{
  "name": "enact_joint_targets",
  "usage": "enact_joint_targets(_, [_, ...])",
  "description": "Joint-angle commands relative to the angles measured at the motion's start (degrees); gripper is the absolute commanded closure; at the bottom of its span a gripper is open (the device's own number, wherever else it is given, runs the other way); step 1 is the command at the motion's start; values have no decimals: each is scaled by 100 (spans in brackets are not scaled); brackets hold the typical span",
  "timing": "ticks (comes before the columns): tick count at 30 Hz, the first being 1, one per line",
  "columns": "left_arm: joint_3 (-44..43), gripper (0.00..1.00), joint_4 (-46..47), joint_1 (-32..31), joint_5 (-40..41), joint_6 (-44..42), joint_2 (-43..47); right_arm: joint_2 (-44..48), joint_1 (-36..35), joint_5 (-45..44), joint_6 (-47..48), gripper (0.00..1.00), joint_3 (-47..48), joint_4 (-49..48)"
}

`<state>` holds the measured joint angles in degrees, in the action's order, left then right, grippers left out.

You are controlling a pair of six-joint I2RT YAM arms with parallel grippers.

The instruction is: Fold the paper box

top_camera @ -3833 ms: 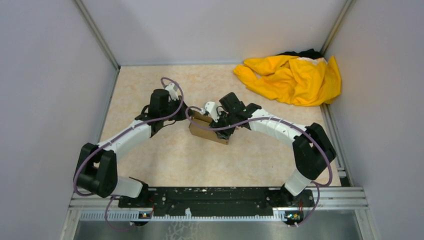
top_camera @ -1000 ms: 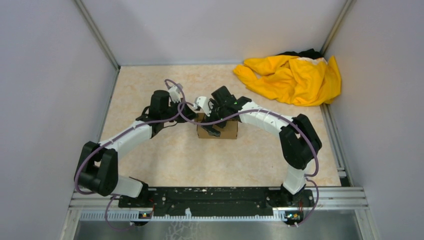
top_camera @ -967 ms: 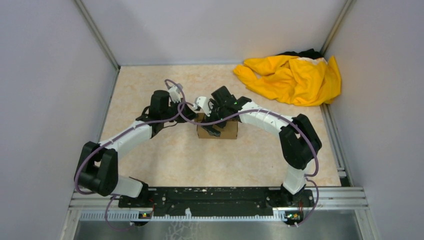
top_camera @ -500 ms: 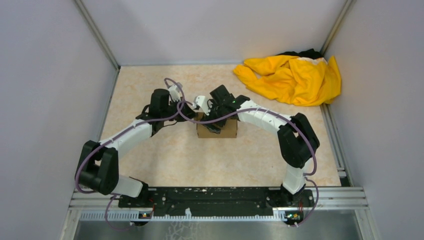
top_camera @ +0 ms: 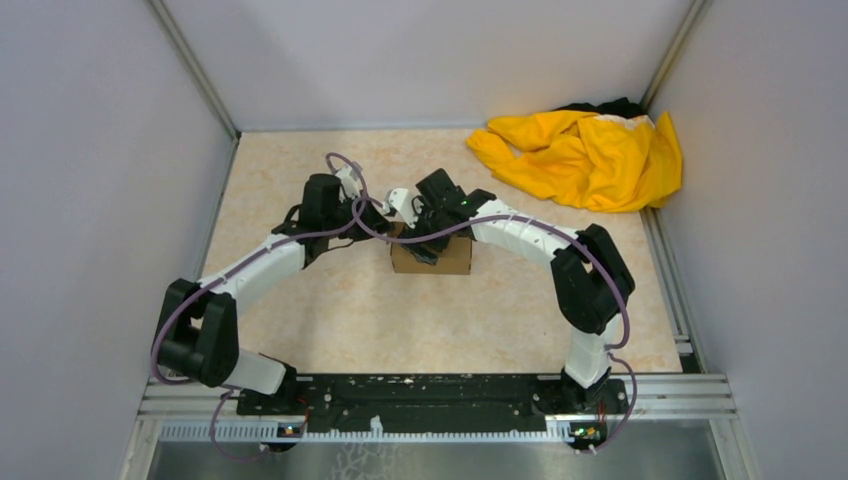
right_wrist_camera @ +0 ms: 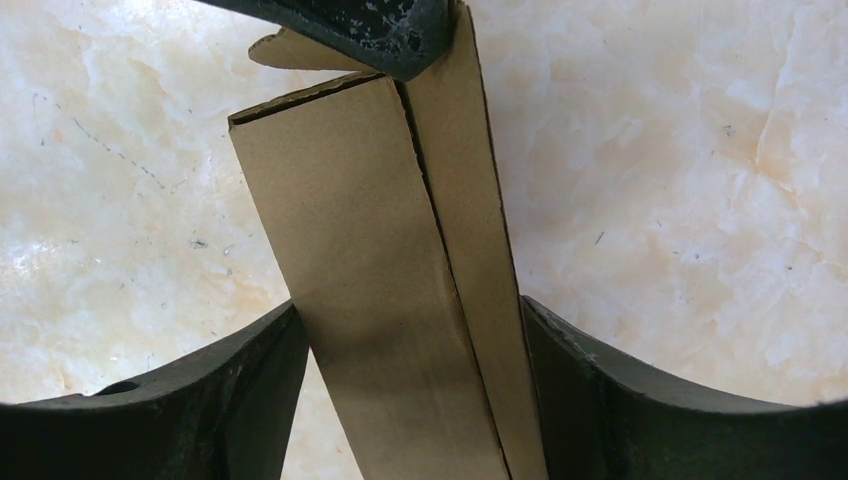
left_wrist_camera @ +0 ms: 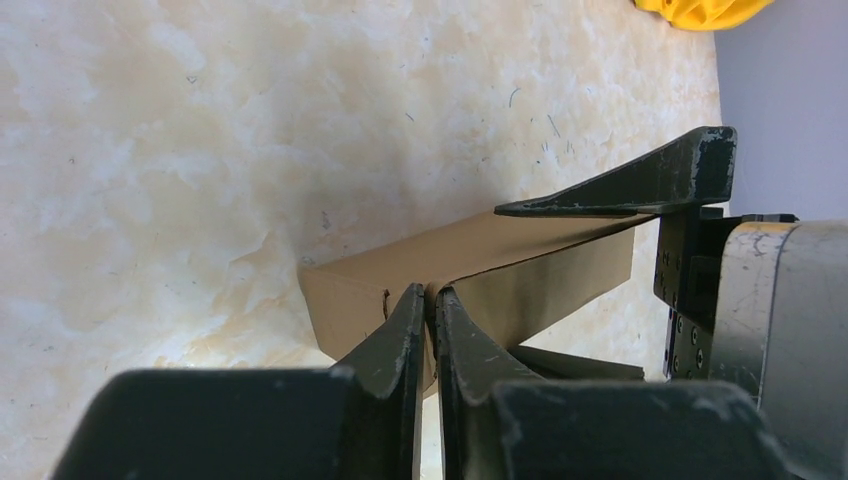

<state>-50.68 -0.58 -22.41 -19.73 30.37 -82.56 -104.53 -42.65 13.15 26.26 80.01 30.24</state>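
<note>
Holding: the paper box (right_wrist_camera: 380,300) is gripped by both of my pincers; it stands as a small brown box near the middle of the table (top_camera: 300,310), nearer the far wall than my bases
Long axis: left to right across the table in the top view; from my right wrist it runs straight away between my fingers
Left pincer (left_wrist_camera: 428,298): at the box's left end; nipped almost together on a thin cardboard edge there
Right pincer (right_wrist_camera: 410,320): straddling the box from above; one finger against each long side, closed on it across its narrow width
What the next move turns on: the left end lies straight ahead of my right pincer and right at my left one; I judge the left arm the nearer for working that end, with the right steadying the body
Container: the box is the only one; on top, two panels meet along a lengthwise seam, not quite flush; what is inside I cannot tell
Further out: a yellow cloth (top_camera: 585,155) heaped in the far right corner, well apart from the box
</note>
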Motion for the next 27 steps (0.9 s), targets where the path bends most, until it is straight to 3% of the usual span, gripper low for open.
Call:
enact_joint_targets(1, [-128,89,-135,-146,95,197,-86,-268,-110,-145,-206,29,95,-178])
enact_joint_targets(13, [10,94,-180,-394,1066,566,151,-313,-128,-328,-488,30,120,-350])
enact_joint_targets(27, [550,99,191,-548,1424,687,366,-297,-138,-432,-648,31,38,-519])
